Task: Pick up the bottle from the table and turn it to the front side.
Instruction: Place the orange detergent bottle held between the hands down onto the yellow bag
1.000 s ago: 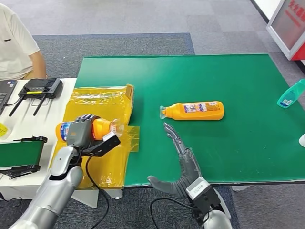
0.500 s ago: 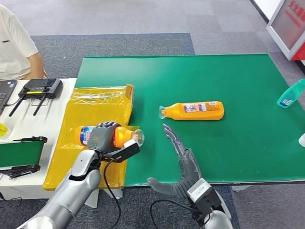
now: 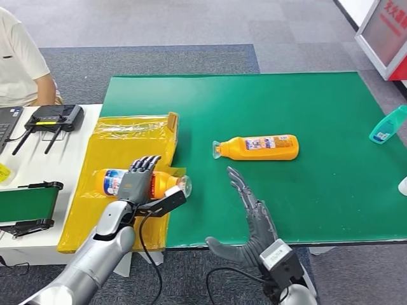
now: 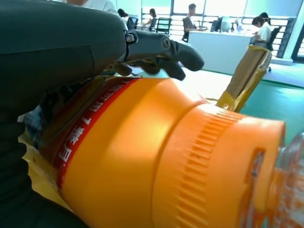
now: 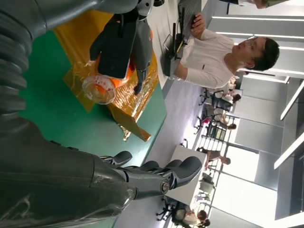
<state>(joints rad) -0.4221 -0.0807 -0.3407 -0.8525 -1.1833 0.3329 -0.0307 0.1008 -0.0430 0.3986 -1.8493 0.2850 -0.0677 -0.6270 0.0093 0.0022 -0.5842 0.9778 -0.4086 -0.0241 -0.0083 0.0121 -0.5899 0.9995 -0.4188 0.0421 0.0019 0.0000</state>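
Observation:
An orange bottle (image 3: 165,183) with a clear cap and a blue and red label lies on its side on the yellow plastic bag (image 3: 120,143), cap toward the green mat. My left hand (image 3: 135,181) lies over its middle with the fingers (image 4: 157,47) stretched out straight above the bottle (image 4: 143,152), not wrapped round it. From the right wrist view the bottle's cap (image 5: 98,89) pokes out from under that hand (image 5: 121,42). My right hand (image 3: 252,219) hovers open over the mat's near edge, fingers pointing toward a second orange bottle (image 3: 257,147) lying on the mat.
The green mat (image 3: 297,101) covers the table. A teal spray bottle (image 3: 388,125) lies at its right edge. On the white table to the left are a black controller (image 3: 53,117) and a laptop corner (image 3: 7,121). A person (image 3: 19,57) sits behind it.
My left hand carried the bottle rightward over the bag, then set it back a little and straightened its fingers off it. My right hand shifted slightly right.

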